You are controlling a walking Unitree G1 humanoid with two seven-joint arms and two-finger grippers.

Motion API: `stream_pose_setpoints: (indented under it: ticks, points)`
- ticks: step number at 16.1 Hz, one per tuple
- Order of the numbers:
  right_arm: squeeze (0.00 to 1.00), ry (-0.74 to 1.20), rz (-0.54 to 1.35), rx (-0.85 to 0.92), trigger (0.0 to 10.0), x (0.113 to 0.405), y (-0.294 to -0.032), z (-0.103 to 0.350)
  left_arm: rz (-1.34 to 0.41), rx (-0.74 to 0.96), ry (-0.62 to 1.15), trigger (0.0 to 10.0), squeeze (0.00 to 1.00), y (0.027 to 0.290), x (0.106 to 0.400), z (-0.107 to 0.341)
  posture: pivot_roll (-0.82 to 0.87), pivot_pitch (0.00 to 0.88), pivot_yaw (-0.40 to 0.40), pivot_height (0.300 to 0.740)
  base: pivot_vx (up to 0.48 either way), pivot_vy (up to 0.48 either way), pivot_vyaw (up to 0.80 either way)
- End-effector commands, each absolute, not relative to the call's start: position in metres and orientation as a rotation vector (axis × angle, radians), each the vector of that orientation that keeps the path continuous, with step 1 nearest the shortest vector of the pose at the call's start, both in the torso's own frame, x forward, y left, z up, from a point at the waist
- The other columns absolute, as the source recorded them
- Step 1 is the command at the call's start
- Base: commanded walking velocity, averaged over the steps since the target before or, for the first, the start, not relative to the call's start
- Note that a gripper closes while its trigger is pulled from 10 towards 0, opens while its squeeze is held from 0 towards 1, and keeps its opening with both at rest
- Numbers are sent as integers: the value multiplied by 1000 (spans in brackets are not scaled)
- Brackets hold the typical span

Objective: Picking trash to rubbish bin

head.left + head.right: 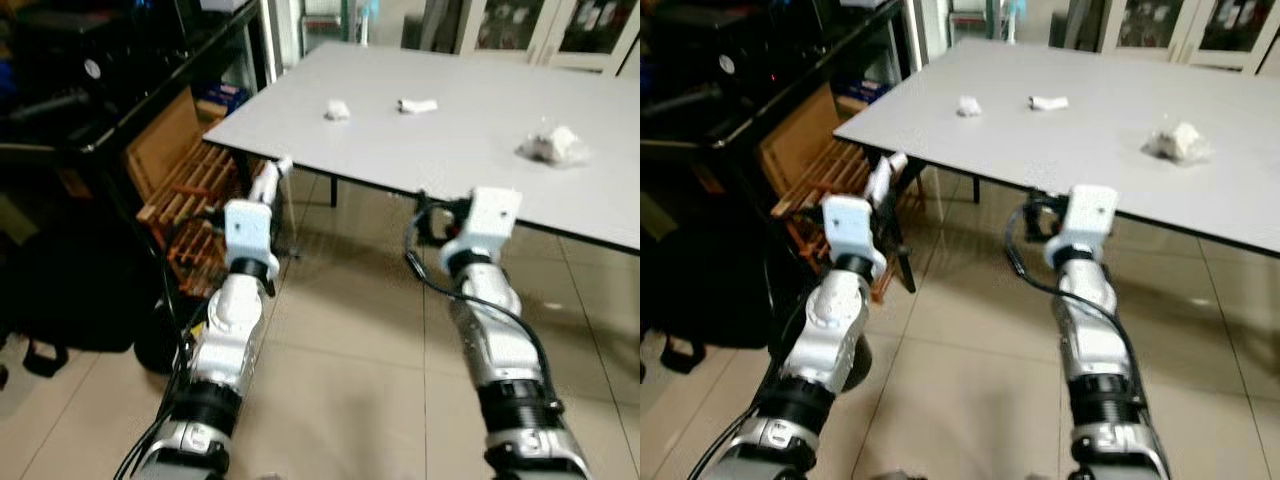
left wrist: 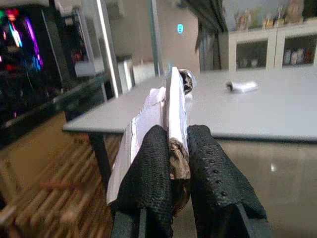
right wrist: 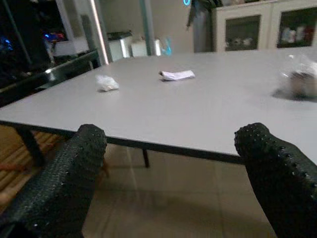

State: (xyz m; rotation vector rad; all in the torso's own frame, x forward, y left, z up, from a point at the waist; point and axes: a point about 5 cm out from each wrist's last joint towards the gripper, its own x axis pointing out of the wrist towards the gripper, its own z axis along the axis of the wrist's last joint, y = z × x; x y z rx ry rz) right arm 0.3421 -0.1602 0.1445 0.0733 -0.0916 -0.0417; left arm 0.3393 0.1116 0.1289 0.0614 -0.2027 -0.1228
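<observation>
- So the left gripper (image 2: 171, 168) already has a piece of trash: its two black fingers are pinched tight on a flattened white wrapper (image 2: 168, 109), something like a crushed paper carton or sleeve, with a brownish bit squeezed between the pads.
- The wrapper sticks up and out past the fingertips, just short of the corner of the grey table (image 1: 480, 130), out over the tiled floor.
- The right gripper (image 3: 173, 163) is wide apart and holding nothing, hovering just in front of the table's near edge, a little above the top.
- Three more bits are still on the tabletop: a small white crumpled wad (image 1: 337, 110), a little rolled paper scrap (image 1: 417, 105) just beside it, and, well apart to the right, a bigger crinkly clump (image 1: 552, 145) that looks like plastic wrap around something.
- My guess on handling: all of it is super light and soft, nothing fragile. The wads will squash, so pinch across the middle and close fully.
- The rolled scrap is best grabbed across its short side.
- The plastic clump is probably slippery and springy, so go for its thickest part.
- I can't spot a bin anywhere.
</observation>
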Motion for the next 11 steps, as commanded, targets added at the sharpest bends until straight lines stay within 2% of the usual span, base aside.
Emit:
stream_pose_setpoints:
  ticks: [1, 4, 7, 8, 11]
  points:
    - [0, -38, -41, 72, 10000, 342, -164, 128, -96, 80, -136, 10000, 0, 128, 342, 115, -83, 66, 65, 740, 0, 0, 0]
    - [0, 238, -84, 50, 10000, 326, -183, 59, -121, 180, 162, 10000, 0, 150, 326, 52, -85, 58, 65, 740, 0, 0, 0]
    - [0, 476, -30, 23, 10000, 296, -184, 7, -106, 210, 348, 10000, 0, 161, 303, 14, -87, 50, 64, 740, 0, 0, 0]
    - [0, 636, -32, 1, 10000, 267, -187, -25, -95, 231, 462, 10000, 0, 168, 284, -8, -81, 49, 62, 740, 0, 0, 0]
    - [0, 824, -44, 27, 10000, 221, -184, -62, -87, 265, 654, 10000, 0, 179, 244, -44, -81, 42, 64, 740, 0, 0, 0]
